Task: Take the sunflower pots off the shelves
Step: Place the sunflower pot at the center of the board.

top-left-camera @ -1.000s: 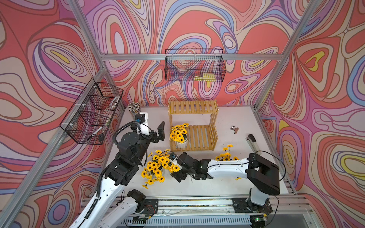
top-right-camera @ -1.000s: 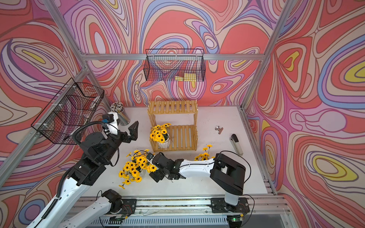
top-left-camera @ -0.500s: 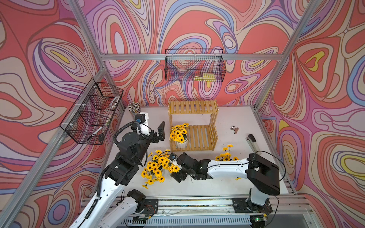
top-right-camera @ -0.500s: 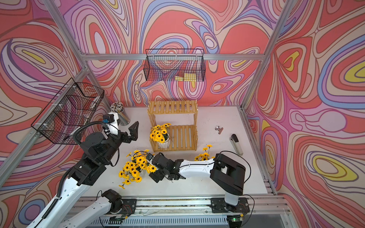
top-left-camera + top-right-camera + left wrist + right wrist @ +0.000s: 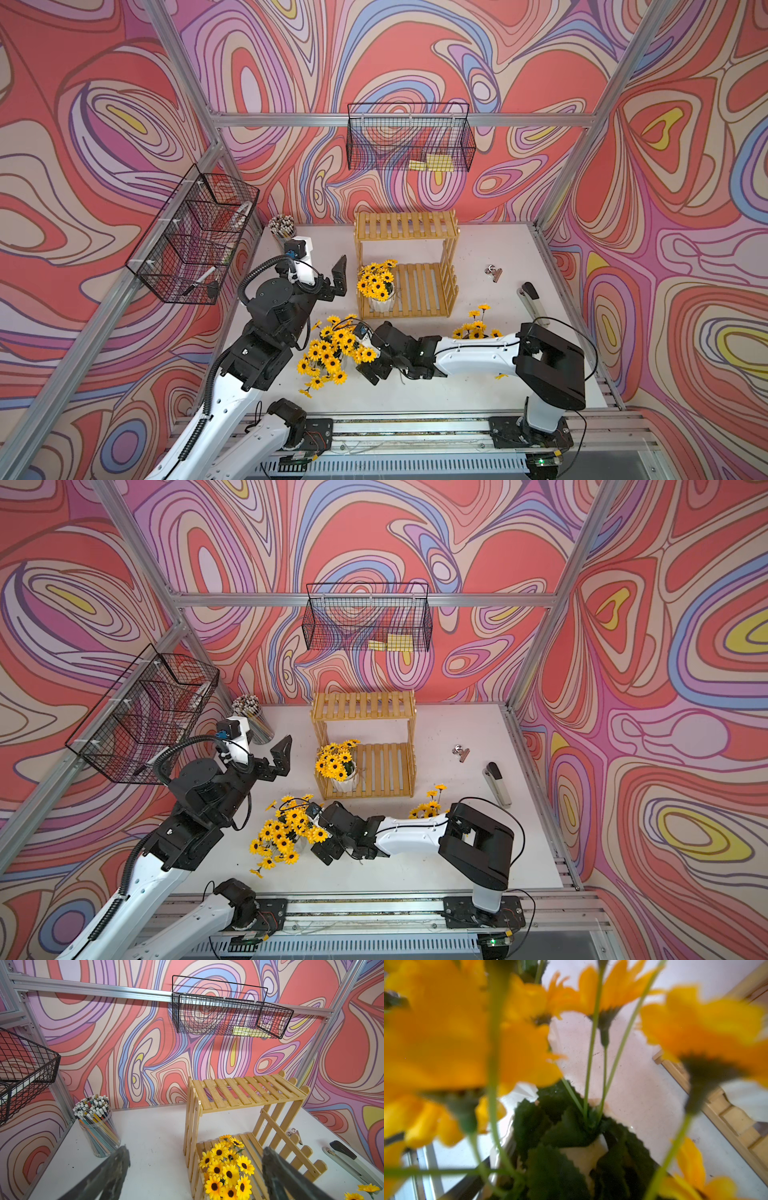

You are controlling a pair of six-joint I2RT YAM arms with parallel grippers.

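The shelves (image 5: 405,226) stand at the back of the table, with the top tier bare. One sunflower pot (image 5: 379,305) sits at the left end of the lower tier, also in the left wrist view (image 5: 226,1172). A dense cluster of sunflower pots (image 5: 332,353) stands on the table in front. My right gripper (image 5: 365,363) reaches into the cluster from the right, jaws either side of a pot (image 5: 583,1159). Leaves hide whether they press on it. Another sunflower pot (image 5: 476,328) shows behind the right arm. My left gripper (image 5: 338,279) hangs open and empty, left of the shelves.
A clear cup of pencils (image 5: 282,226) stands at the back left. Black wire baskets hang on the back wall (image 5: 409,141) and the left wall (image 5: 195,241). A binder clip (image 5: 493,273) and a stapler (image 5: 532,301) lie right of the shelves.
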